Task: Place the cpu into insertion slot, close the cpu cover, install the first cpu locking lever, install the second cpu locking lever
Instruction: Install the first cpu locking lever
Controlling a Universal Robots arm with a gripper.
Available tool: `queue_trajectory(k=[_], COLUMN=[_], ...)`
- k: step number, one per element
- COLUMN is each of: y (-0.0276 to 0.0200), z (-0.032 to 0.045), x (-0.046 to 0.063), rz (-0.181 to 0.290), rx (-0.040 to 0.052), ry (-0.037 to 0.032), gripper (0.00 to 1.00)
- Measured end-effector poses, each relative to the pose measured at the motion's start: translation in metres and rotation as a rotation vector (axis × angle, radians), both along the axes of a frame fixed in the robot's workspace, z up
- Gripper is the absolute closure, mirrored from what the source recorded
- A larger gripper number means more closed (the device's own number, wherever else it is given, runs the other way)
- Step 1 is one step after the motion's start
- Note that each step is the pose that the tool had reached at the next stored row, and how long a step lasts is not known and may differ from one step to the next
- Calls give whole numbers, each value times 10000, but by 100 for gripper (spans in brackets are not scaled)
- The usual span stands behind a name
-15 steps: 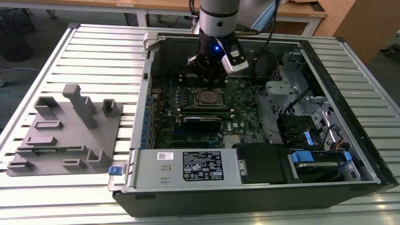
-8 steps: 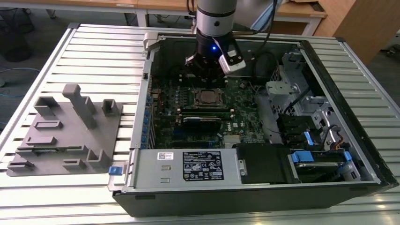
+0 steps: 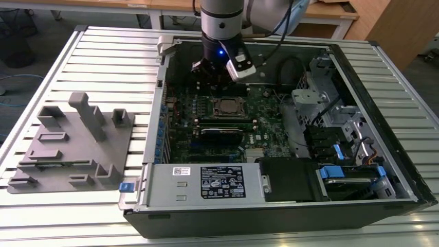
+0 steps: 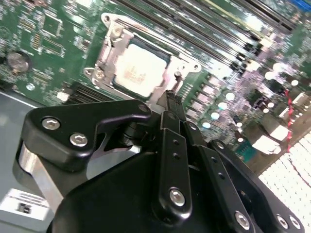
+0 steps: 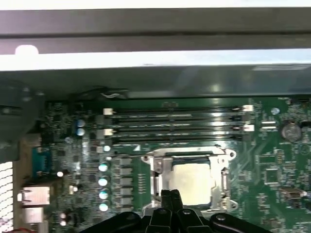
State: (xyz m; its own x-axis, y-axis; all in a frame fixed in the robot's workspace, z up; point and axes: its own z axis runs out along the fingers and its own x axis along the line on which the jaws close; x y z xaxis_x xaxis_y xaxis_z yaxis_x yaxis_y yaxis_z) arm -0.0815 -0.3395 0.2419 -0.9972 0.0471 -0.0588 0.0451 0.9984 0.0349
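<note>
Both fingers (image 4: 171,104) are clenched together on nothing beside the cover (image 4: 111,46), which is shut over the chip (image 4: 138,73) in its socket (image 4: 98,74), so pressure should be applied slowly and squarely.

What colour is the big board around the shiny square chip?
The board is green, clearest in the second wrist view, around the cpu.

The chip (image 4: 141,73), a small flat square with a dull silver-grey top, lies level in the socket (image 3: 213,107), a small square seat with a silver rim on the green board. The cover (image 5: 158,172), a thin silver frame, lies flat around the chip, whose top shows through its square window.
</note>
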Motion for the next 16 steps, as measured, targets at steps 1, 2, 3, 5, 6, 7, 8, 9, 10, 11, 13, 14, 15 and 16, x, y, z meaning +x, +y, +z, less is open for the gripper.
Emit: queue_trajectory(k=[1,2,3,5,6,7,8,9,10,11,13,14,15,16], y=[0,0,1,0,0,-1,0,0,0,0,0,0,0,0], z=[0,0,0,0,2,6,12,21,32,45,74,89,103,110], x=[-18,-28,-30,-31,-31,-32,-32,-32,-32,-32,-32,-32,-32,-32], rz=[0,-1,-1,1,1,0,0,-1,-1,-1,-1,-1,-1,-1], rx=[0,0,0,0,0,-2,-1,0,0,1,-1,0,0,0], ry=[-6,-8,-9,-9,-8,-8,-8,-9,-9,-9,-8,-9,-9,-9], gripper=[89,89,89,89,89,89,89,89,89,89,89,89,89,89])
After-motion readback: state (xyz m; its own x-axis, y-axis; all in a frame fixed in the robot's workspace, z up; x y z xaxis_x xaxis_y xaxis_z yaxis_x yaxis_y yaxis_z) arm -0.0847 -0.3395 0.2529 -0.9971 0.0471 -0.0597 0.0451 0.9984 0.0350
